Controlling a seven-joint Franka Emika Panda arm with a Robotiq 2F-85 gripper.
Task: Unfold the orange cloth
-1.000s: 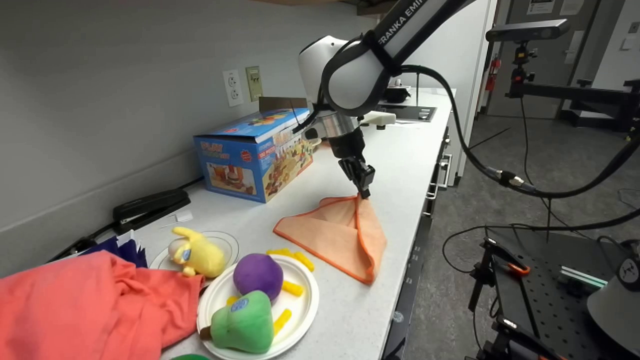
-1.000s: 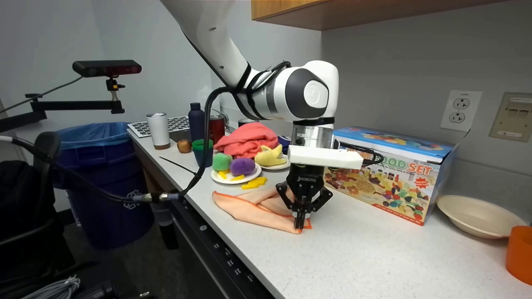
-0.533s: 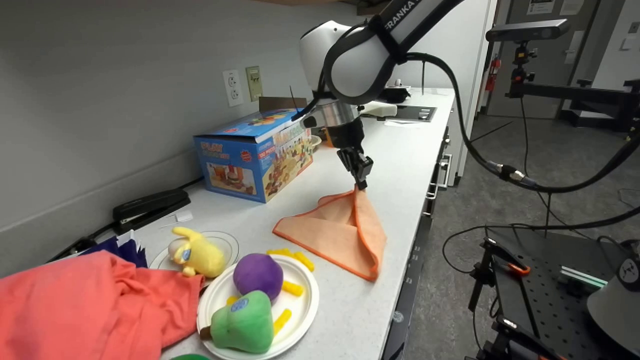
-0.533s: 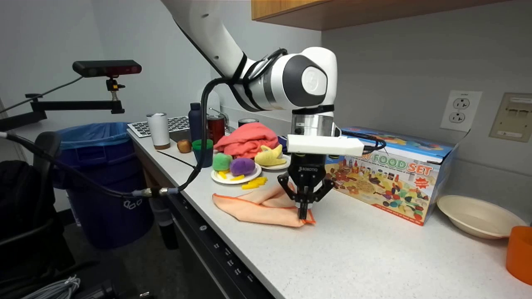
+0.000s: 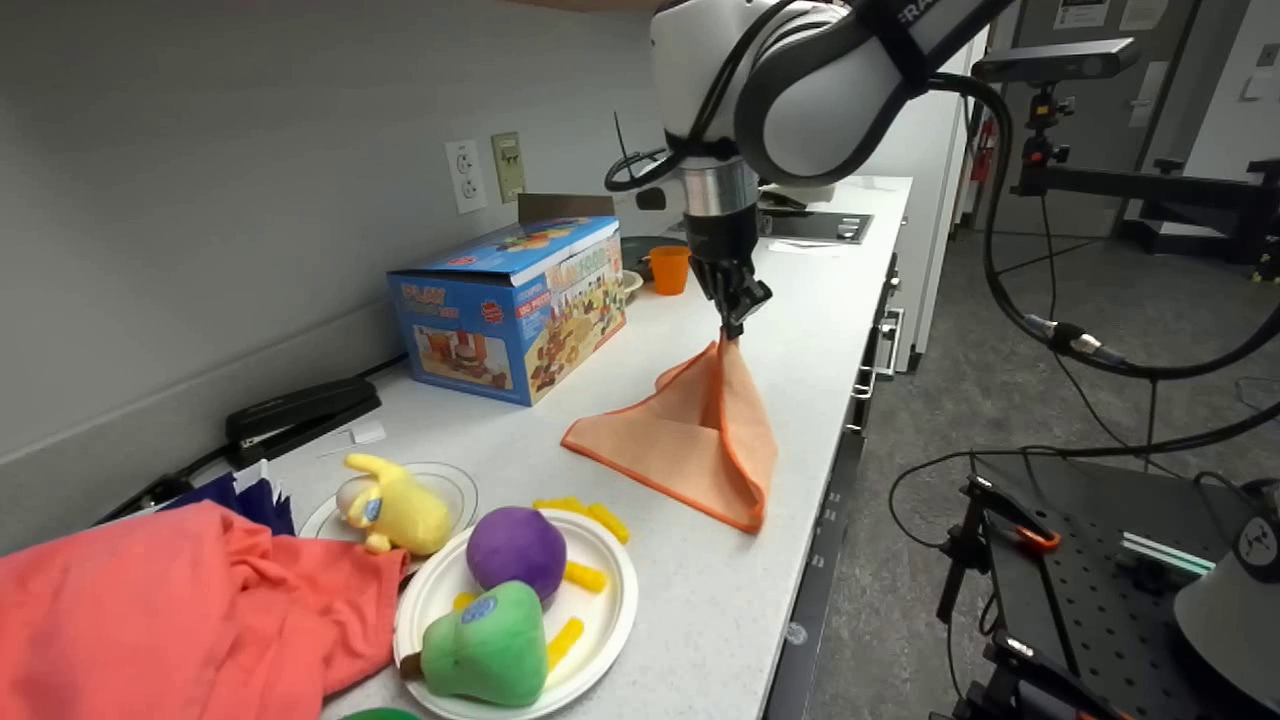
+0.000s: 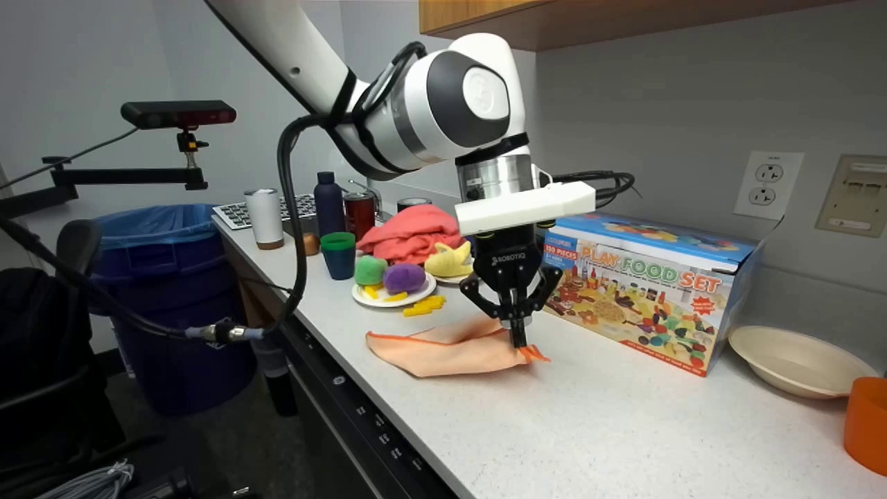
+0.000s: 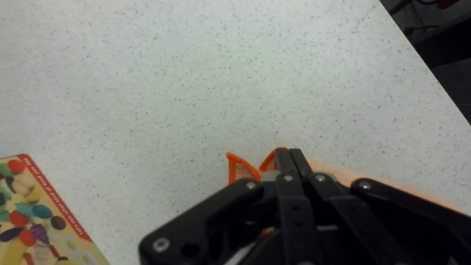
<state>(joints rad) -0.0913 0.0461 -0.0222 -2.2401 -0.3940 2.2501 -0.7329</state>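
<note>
Clamped tight, the tool (image 7: pixel 289 151) is pinching a gathered edge of the orange cloth (image 5: pixel 690 460), with no gap showing at its tips in the wrist view. Orange-hemmed points of fabric are poking out just beside it; how many layers it is holding, I cannot tell. Below it, the cloth is rising to a peak, while its lower hem is lying on the worktop (image 6: pixel 624 430) and a fold is running down from that peak. The step in hand is probably raising that edge to spread the fold; the next move is likely calling for carrying it across, lowering it flat and letting go. Should both layers be caught, the whole cloth may end up trailing along rather than opening.

Compared with half a second ago, the tool is sitting higher, the peak is standing taller, and the cloth's grounded corners are lying a little further from the plate (image 5: pixel 605 615) bearing the purple toy (image 5: pixel 517 552) and the green toy (image 5: pixel 485 645), so the fabric is partly sliding as well as lifting. The blue box (image 6: pixel 644 298) is standing unmoved, apart from the cloth.
</note>
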